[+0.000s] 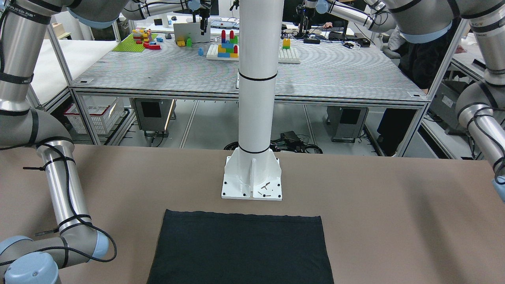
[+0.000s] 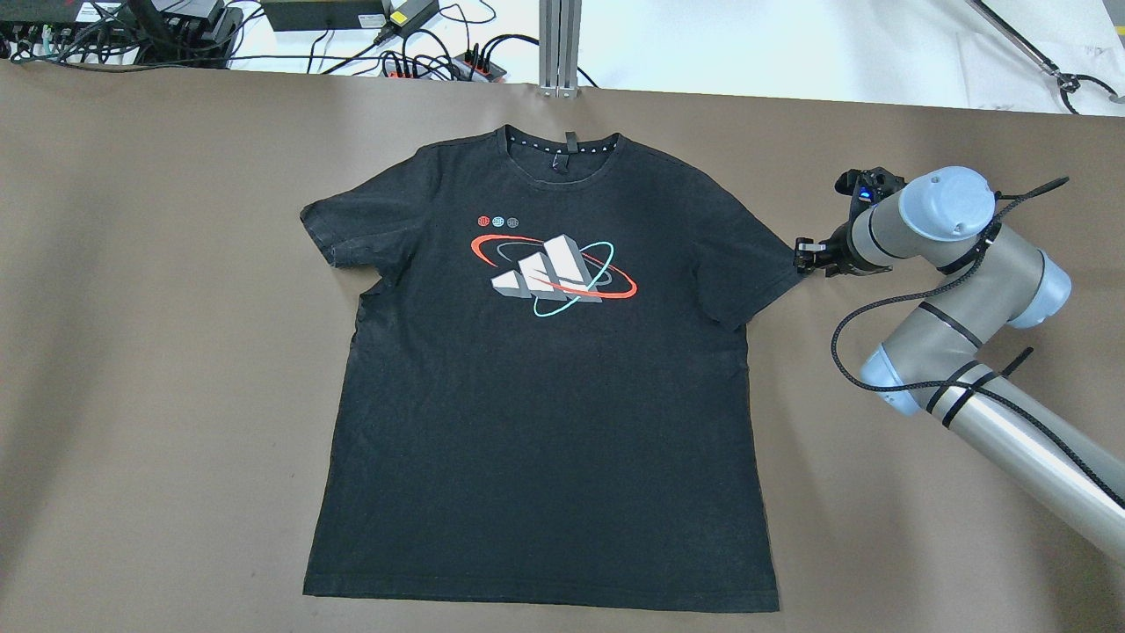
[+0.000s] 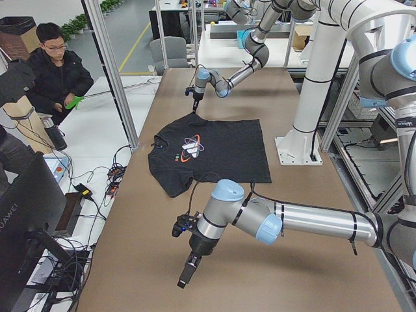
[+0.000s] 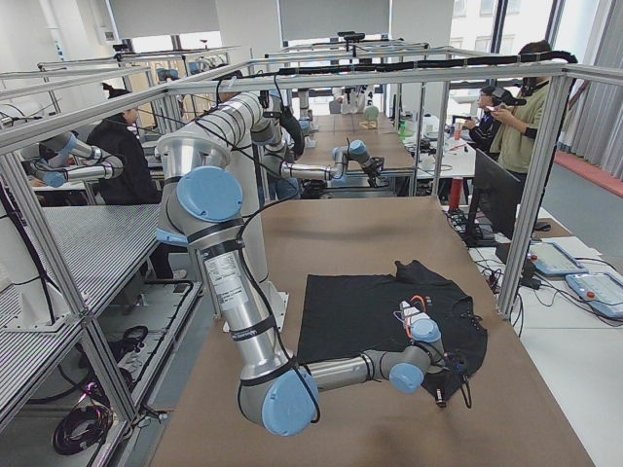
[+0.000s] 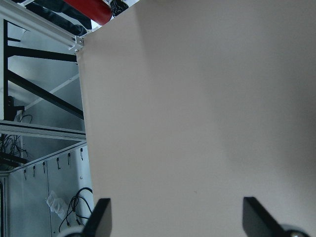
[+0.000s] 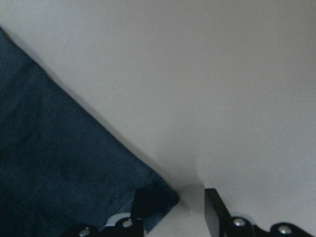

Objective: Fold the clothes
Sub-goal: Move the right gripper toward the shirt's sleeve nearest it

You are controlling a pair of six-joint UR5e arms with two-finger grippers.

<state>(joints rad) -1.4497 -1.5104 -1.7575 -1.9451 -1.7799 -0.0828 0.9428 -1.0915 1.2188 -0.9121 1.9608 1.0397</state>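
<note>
The clothes are one black T-shirt (image 2: 545,396) with a red, white and teal print, spread flat and face up on the brown table (image 2: 132,352). My right gripper (image 2: 804,255) sits at the tip of the shirt's right sleeve. In the right wrist view that sleeve corner (image 6: 59,163) reaches in between the fingers (image 6: 215,210), which stand apart, and the right gripper (image 6: 177,207) is closing. My left gripper (image 5: 177,222) is open wide over bare table near the table's left end, well away from the shirt (image 3: 214,153), with nothing between its fingers.
The white pillar's base plate (image 1: 252,181) stands just beyond the shirt's hem (image 1: 240,215). Cables and power strips (image 2: 422,53) lie past the table's far edge. A seated person (image 3: 55,65) is off the table's side. Bare brown table surrounds the shirt.
</note>
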